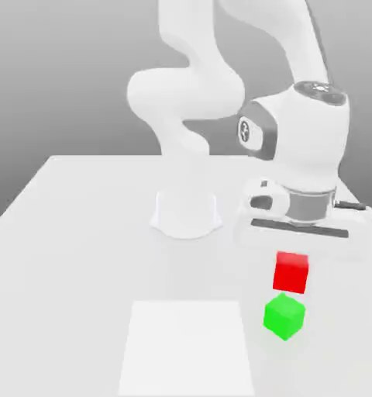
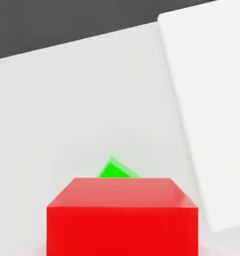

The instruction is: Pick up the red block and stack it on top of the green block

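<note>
red block (image 2: 122, 217) close up, green block (image 2: 114, 170) corner peeking behind it

A simulated test bench: a bare white table (image 1: 73, 233), a flat grey backdrop, and untextured rendered surfaces.

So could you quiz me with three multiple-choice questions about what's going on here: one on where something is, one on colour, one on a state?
1. Where is the red block?
A. directly above the green block
B. on the pale square mat
C. beside the arm's base

2. What colour is the lower block?
A. blue
B. green
C. yellow

3. Is the red block resting on the table?
A. yes, flat on it
B. no, it is raised, under the tool
C. yes, tipped over

Answers: 1 A, the exterior view shows red just above green. 2 B, it is bright green. 3 B, it sits above table level under the hand.
</note>
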Motion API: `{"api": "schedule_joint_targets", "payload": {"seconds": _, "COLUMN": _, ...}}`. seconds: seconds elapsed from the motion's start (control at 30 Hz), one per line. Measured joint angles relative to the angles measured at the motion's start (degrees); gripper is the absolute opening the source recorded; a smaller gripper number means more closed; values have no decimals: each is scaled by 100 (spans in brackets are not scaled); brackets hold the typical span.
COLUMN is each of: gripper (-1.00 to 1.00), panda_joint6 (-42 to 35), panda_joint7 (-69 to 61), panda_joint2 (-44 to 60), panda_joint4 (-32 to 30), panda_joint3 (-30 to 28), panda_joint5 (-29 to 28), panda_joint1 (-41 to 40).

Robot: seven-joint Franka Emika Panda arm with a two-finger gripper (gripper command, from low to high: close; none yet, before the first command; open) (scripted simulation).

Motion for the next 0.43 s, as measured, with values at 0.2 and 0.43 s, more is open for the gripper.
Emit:
{"api": "schedule_joint_targets", "payload": {"seconds": 0.2, "gripper": -100, "panda_joint6": 421, "panda_joint7": 379, "panda_joint2": 467, "panda_joint4": 3, "panda_joint3": -69, "panda_joint5": -524, "panda_joint1": -34}}
{"api": "schedule_joint_targets", "payload": {"seconds": 0.43, "gripper": 100, "panda_joint6": 845, "panda_joint7": 699, "panda_joint2": 910, "panda_joint4": -38, "panda_joint3": -245, "panda_joint5": -978, "panda_joint1": 69}}
